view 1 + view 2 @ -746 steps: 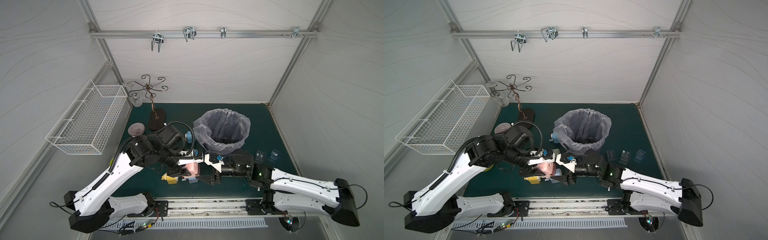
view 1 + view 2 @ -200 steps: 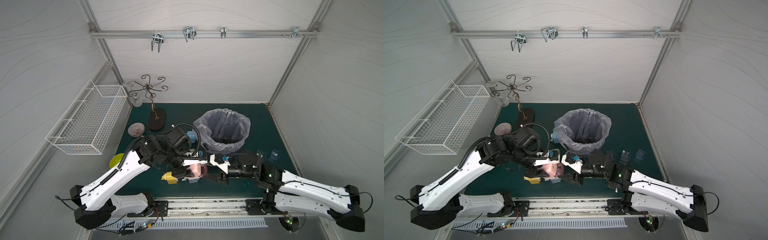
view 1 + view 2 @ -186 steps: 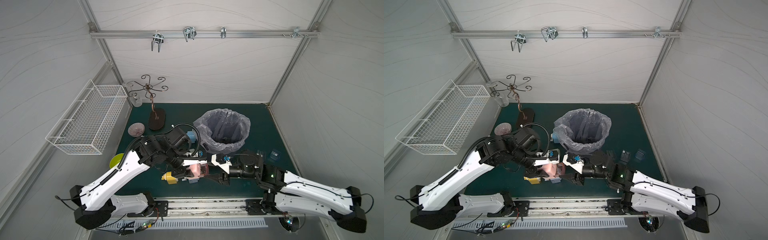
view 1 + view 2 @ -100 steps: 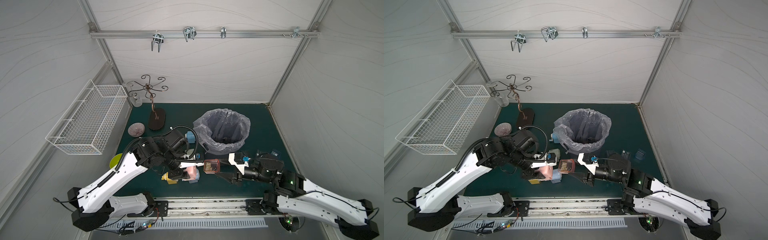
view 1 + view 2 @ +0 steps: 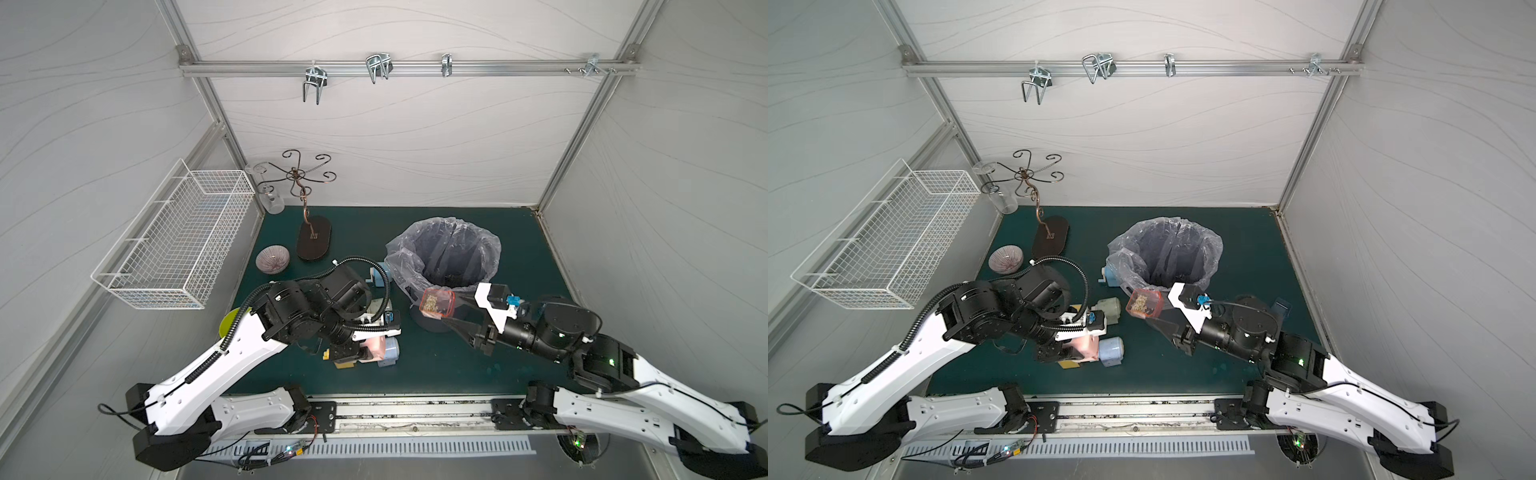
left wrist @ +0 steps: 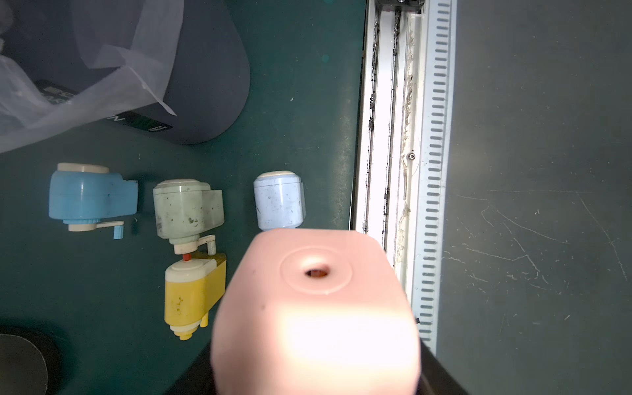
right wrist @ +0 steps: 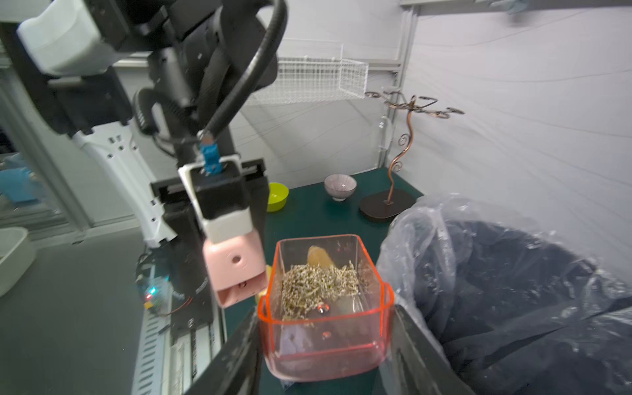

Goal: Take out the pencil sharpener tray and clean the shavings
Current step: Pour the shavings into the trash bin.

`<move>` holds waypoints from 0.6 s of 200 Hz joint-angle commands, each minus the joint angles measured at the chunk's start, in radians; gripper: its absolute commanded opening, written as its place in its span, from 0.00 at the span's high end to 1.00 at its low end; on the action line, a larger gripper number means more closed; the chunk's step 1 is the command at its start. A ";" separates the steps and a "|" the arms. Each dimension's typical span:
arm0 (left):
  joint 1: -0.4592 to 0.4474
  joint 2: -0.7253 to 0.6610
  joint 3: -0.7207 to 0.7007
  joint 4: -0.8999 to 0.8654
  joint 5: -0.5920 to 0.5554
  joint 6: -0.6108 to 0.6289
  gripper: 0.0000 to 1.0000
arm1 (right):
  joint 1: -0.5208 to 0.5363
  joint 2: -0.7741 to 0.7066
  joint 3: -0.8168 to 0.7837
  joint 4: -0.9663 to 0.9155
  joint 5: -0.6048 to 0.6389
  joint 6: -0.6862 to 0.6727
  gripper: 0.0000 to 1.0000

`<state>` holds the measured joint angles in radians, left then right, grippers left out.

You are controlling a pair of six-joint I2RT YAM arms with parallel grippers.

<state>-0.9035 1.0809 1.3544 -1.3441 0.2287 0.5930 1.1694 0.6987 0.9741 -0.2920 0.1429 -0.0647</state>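
Our right gripper (image 7: 326,309) is clamped on the tray (image 7: 325,342), one finger pressed to each long side wall, near the lipped end closest to the wrist. The tray is clear orange-red plastic. We hold it off the mat (image 6: 290,68), open side up and close to level. Its long axis runs in line with the fingers, and its narrower end points away from the wrist, toward our left arm. The shavings (image 7: 318,284) lie in a pale, tangled heap across the tray's floor, mostly toward that far end.

Just beside one long side of the tray is the crumpled plastic liner of the bin (image 5: 492,253). In both top views the tray sits at the bin's near rim.

Our left gripper (image 6: 316,372) is closed on the pink sharpener (image 6: 314,307), held low over the front of the mat. An open slot shows at its lower end in the right wrist view.

Four more sharpeners rest on the mat beyond it: blue (image 6: 89,195), pale green (image 6: 186,208), yellow (image 6: 191,297) and light blue (image 6: 278,200).
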 commanded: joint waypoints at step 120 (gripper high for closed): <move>-0.004 -0.055 -0.074 0.048 -0.028 -0.022 1.00 | -0.817 0.435 0.483 -0.455 -0.707 1.063 1.00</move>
<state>-0.9035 1.0458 1.2816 -1.3258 0.2047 0.5758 0.4301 1.0985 1.4406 -0.6960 -0.2749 0.7338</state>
